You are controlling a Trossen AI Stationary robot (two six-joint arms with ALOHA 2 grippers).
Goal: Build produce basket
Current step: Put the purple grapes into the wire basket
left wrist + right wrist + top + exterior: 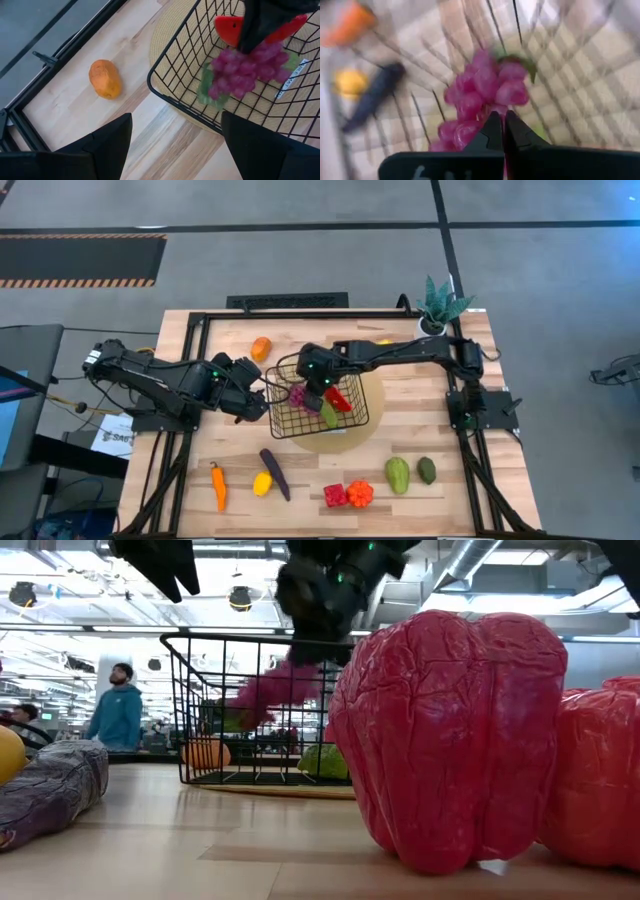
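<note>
The right gripper (303,387) hangs over the black wire basket (352,420), fingers pinched together on a bunch of pink-purple grapes (247,70) that dangles inside the basket's left half, clear of the floor in the low view, where the bunch (275,690) shows behind the wire. The right wrist view has the two dark fingertips (492,131) closed tight on the fruit (487,90). Lying in the basket: a red watermelon slice (339,398) towards the right, with something green (329,414) beside it on its near side. The basket sits on a round tan mat (376,388) in the middle of the table (460,510). Just left of the basket the left gripper (262,392) sits with its fingers (107,137) spread wide, nothing between them. An orange fruit (260,348) lies on the far side, left of the basket. Along the near edge, left to right: a carrot (217,485), a yellow lemon (262,483), a purple eggplant (274,473), a red pepper (334,495) touching an orange pepper (359,493), then two green avocados, the bigger (398,475) and the smaller, darker one (426,470). A potted plant (440,302) stands at the far right corner. In the room beyond, a person in a teal top (118,715) stands at the left
</note>
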